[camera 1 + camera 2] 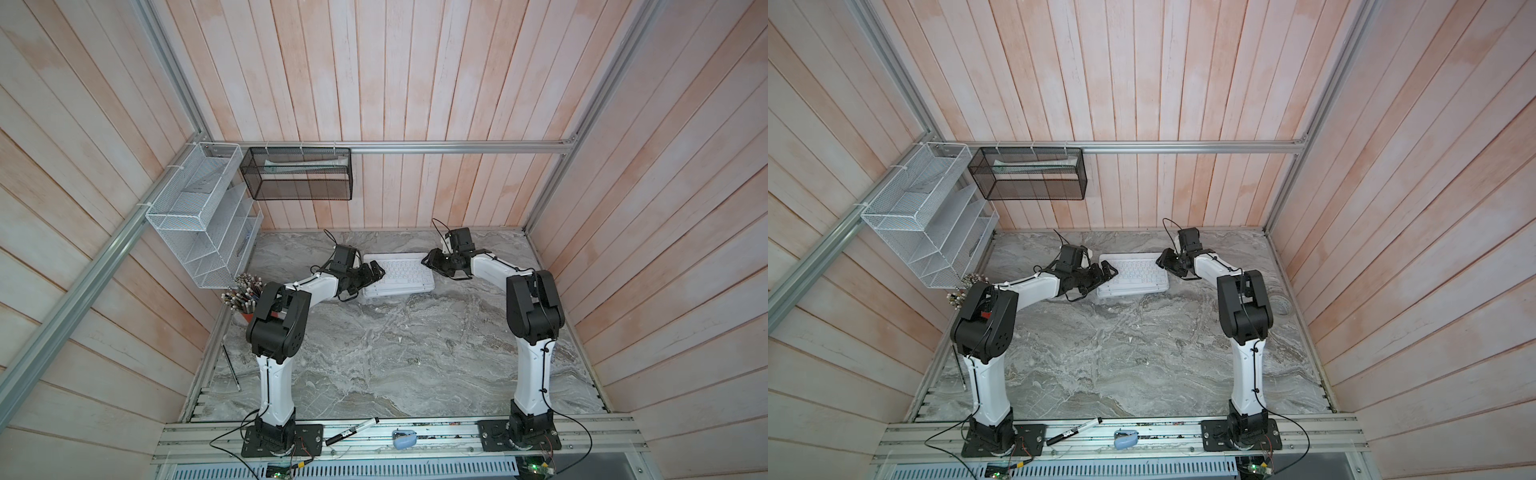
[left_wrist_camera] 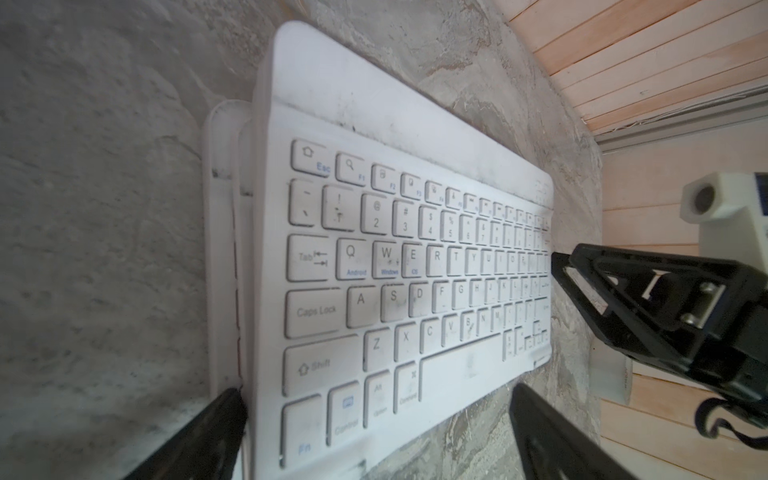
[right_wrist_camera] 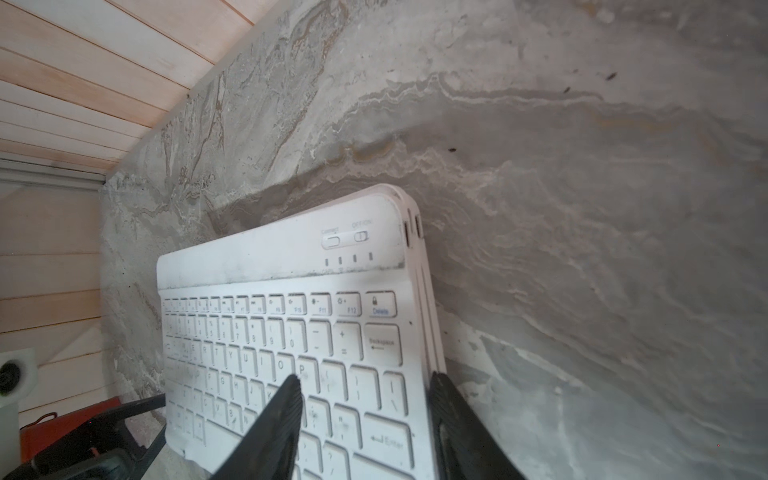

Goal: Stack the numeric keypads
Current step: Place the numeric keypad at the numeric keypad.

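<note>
Left gripper [image 1: 376, 274] and right gripper [image 1: 430, 259] reach out from the near rail [image 1: 449, 434], where a black marker [image 1: 352, 431] and a pale blue object [image 1: 404, 439] lie. Beyond a stretch of grey counter [image 1: 374, 353], the stack of keypads [image 1: 405, 272] lies flat toward the far side, with a white-keyed keypad [image 2: 415, 270] uppermost and lower frames [image 2: 220, 249] jutting past its left end. Left gripper is spread wide astride that end; right gripper is half spread, one finger [image 3: 282, 415] over the keys, the other just outside the right edge. Farther off, a white wire rack [image 1: 199, 224] and black mesh basket [image 1: 299, 174] hang on the plank walls [image 1: 415, 83]
</note>
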